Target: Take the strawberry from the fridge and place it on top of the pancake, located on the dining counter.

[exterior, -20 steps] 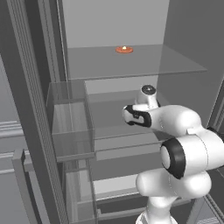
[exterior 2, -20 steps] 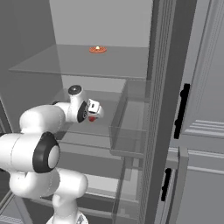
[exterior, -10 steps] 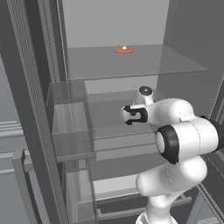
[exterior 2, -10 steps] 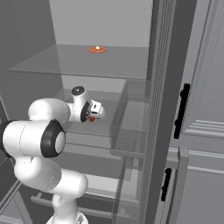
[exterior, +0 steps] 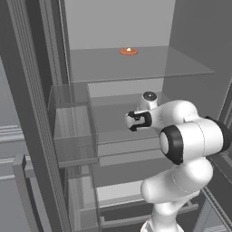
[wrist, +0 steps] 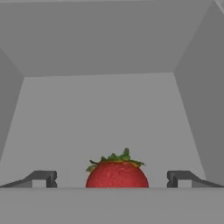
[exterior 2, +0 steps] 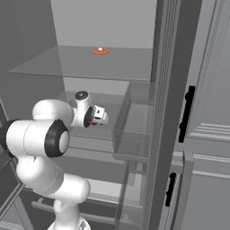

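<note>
Strawberry (wrist: 117,174) sits dead ahead, centred between the wide-apart fingers (wrist: 43,178) of the hand (wrist: 114,179), leaves up.

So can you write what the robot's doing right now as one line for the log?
place: inside fridge | gripper: open, empty | strawberry: on shelf, between the fingertips, not gripped | next: probably close on strawberry

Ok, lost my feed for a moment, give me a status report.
Claw open inside the fridge. Strawberry sits between the fingertips, not gripped. Nothing in the way.
</note>
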Controlling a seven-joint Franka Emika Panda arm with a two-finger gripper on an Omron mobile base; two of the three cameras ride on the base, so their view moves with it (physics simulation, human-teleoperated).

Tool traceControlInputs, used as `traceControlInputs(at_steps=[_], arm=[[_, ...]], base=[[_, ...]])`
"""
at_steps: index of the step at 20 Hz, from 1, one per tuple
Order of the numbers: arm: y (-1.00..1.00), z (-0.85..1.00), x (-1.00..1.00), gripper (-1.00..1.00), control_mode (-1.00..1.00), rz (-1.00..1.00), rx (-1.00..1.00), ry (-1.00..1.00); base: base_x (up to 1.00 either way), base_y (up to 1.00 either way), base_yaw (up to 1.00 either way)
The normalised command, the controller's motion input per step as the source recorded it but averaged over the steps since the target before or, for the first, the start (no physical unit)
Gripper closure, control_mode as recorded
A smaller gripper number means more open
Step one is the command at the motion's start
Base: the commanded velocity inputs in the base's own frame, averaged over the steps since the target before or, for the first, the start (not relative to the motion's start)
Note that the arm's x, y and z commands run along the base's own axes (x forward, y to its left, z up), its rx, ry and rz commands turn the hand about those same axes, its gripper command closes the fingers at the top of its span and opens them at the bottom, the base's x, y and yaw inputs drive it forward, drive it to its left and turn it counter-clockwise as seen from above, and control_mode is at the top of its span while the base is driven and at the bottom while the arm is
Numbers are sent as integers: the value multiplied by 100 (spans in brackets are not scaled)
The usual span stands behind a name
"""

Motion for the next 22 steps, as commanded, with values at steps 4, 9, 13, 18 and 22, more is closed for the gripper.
traceControlInputs(at_steps=[4,9,13,18,22], arm=[[0,-13,0,100,-100,0,0,0],[0,-10,0,100,-100,0,0,0],[-6,-1,-29,100,-100,-1,0,0],[-27,0,-79,100,-100,-7,3,0],[-3,30,-100,100,-100,-1,0,0]], base=[[0,0,0],[0,0,0],[0,0,0],[0,0,0],[0,0,0]])
